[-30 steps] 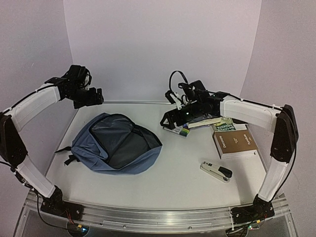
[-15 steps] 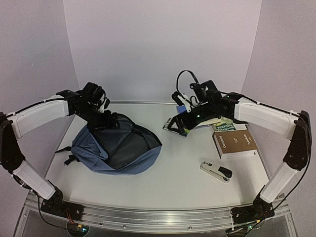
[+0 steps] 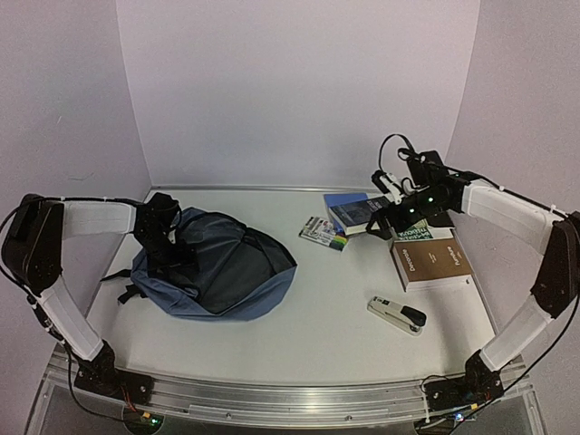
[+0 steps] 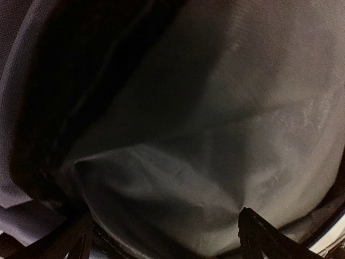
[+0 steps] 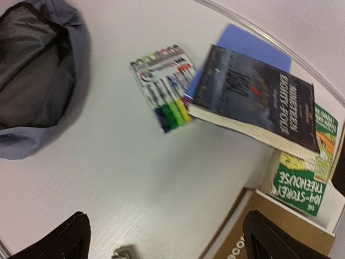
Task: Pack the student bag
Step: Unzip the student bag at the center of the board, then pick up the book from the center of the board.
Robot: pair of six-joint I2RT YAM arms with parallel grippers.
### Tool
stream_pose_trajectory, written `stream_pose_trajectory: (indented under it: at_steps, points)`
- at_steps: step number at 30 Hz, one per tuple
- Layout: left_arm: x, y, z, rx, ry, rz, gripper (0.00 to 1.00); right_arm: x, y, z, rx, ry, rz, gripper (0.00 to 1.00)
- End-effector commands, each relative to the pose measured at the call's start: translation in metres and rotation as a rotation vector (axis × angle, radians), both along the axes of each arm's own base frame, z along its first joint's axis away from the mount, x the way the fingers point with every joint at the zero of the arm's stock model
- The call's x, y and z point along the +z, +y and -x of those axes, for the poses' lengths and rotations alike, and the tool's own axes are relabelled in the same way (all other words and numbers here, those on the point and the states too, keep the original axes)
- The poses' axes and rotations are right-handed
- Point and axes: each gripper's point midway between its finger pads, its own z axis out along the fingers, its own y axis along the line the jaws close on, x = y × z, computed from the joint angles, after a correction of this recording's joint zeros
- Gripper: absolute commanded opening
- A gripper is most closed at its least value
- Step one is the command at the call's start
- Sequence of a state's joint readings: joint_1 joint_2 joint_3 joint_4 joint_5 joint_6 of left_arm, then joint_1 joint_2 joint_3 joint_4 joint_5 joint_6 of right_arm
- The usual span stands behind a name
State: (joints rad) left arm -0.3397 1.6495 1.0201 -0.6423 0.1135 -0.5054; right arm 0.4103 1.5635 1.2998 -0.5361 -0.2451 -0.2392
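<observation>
Inside the student bag, left hand spread wide over grey lining, gripping nothing; right hand spread wide near books, empty.

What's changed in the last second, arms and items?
The left pincer came down from above the table's far left and pushed into the bag, open, holding nothing. The right pincer drew back rightward from over the markers to above the books, open and empty. Bag, markers, books and stapler stayed put.
</observation>
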Motion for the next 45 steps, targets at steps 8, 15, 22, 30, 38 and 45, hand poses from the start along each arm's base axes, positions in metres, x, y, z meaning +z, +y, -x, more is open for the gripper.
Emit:
stream_pose_trajectory:
  at_steps: [8,15,22,30,38,45]
  points:
    - [0.177,-0.015,-0.013,-0.047,-0.247,0.111,1.0,-0.021,-0.151,-0.025,-0.271,0.308,0.046,0.98]
    - [0.198,-0.045,-0.035,-0.113,-0.246,0.204,1.0,-0.05,-0.21,-0.049,-0.396,0.355,0.215,0.98]
    - [0.185,-0.083,-0.045,-0.187,-0.235,0.202,1.0,-0.085,-0.254,-0.053,-0.417,0.469,0.229,0.98]
    - [0.177,-0.114,-0.051,-0.24,-0.228,0.21,1.0,-0.132,-0.277,-0.034,-0.327,0.607,0.279,0.98]
    - [0.174,-0.151,-0.055,-0.308,-0.215,0.282,0.94,-0.147,-0.228,-0.008,-0.226,0.766,0.058,0.98]
    - [0.155,-0.203,-0.053,-0.397,-0.156,0.353,0.83,-0.141,-0.179,-0.003,-0.264,0.807,-0.138,0.92]
